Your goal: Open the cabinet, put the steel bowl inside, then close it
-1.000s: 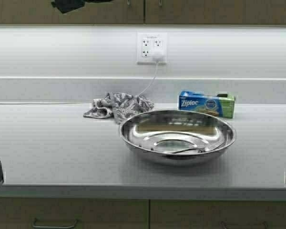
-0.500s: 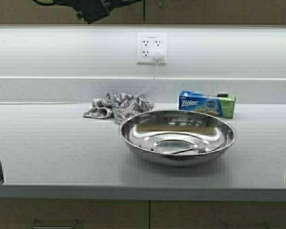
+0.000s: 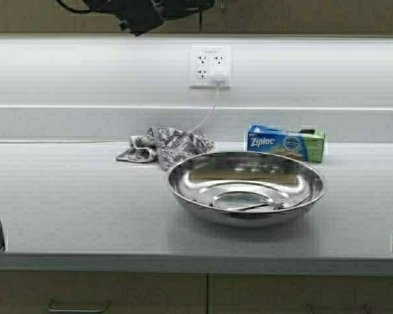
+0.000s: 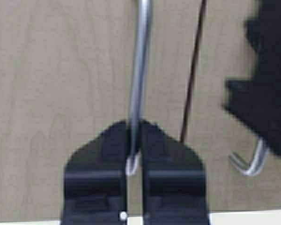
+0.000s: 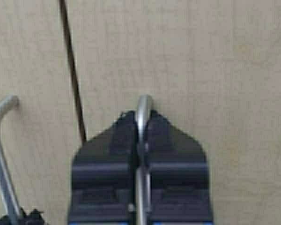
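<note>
Up at the top edge of the high view, the left hand [image 3: 139,14] reaches to the cabinet [image 3: 301,16], whose tan doors sit together with only a thin dark seam between them. Seen from its own wrist, the left hand [image 4: 133,140] is clenched on the lower end of the left door's handle [image 4: 140,70], the slim metal bar running upright between the black fingers [image 4: 110,150]. Just beside it, across the seam, the right door's handle [image 4: 250,164] shows only its curved end, partly behind the dark bulk of the other arm. From the right wrist, the right hand [image 5: 141,136] grips the right handle [image 5: 143,117] in the same way, fingers [image 5: 173,150] pressed close on either side of the bar. Below on the surface [image 3: 65,203], a crumpled grey patterned cloth [image 3: 164,145] lies near the back wall under the wall socket [image 3: 210,66], from which a white cord [image 3: 206,114] hangs. Toward the right and nearer the front, the steel bowl [image 3: 245,188] stands upright on the surface, well below the cabinet. Behind the bowl's right side lies a blue and green Ziploc box [image 3: 285,143].
</note>
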### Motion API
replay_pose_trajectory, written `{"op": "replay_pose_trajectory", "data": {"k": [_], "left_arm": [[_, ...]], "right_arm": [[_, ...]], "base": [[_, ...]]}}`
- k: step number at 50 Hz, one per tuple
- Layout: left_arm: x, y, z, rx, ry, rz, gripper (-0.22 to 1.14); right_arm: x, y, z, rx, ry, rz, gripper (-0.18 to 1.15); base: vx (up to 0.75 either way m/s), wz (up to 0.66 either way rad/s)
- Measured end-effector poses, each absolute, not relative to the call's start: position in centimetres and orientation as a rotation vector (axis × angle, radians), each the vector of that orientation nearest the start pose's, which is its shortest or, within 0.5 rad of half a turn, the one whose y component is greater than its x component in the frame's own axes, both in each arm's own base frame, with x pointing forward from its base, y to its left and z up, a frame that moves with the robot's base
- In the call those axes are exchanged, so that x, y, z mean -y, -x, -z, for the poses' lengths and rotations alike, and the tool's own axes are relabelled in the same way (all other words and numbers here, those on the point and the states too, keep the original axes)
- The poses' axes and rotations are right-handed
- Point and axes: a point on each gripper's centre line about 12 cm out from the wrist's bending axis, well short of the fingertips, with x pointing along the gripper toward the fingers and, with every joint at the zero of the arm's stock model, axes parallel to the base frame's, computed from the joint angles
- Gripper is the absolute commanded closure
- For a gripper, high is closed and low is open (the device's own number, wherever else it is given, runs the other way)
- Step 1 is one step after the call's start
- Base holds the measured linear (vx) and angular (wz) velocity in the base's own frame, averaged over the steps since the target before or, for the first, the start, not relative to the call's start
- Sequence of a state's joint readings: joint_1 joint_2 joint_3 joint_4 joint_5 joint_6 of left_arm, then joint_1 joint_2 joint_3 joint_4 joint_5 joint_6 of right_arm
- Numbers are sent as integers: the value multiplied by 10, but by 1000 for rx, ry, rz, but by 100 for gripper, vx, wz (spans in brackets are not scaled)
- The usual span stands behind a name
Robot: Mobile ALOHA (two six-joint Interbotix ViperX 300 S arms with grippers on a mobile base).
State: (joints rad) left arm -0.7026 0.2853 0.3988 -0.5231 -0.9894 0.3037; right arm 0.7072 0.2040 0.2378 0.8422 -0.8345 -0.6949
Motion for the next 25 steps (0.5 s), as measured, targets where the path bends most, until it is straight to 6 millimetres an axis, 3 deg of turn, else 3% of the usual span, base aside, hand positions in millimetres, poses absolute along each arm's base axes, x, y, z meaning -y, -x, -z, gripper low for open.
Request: {"op": "replay_pose_trajectory", "data": {"k": [12, 25], "left_arm": [[265, -392, -238, 176, 115, 291, 89], [236, -343, -247, 110, 89, 334, 89]], "right_arm": [[-256, -401, -300, 122, -59, -139, 90], [-234, -349, -306, 16, -49, -255, 90]], "base": [[-1, 2], [1, 0]]}}
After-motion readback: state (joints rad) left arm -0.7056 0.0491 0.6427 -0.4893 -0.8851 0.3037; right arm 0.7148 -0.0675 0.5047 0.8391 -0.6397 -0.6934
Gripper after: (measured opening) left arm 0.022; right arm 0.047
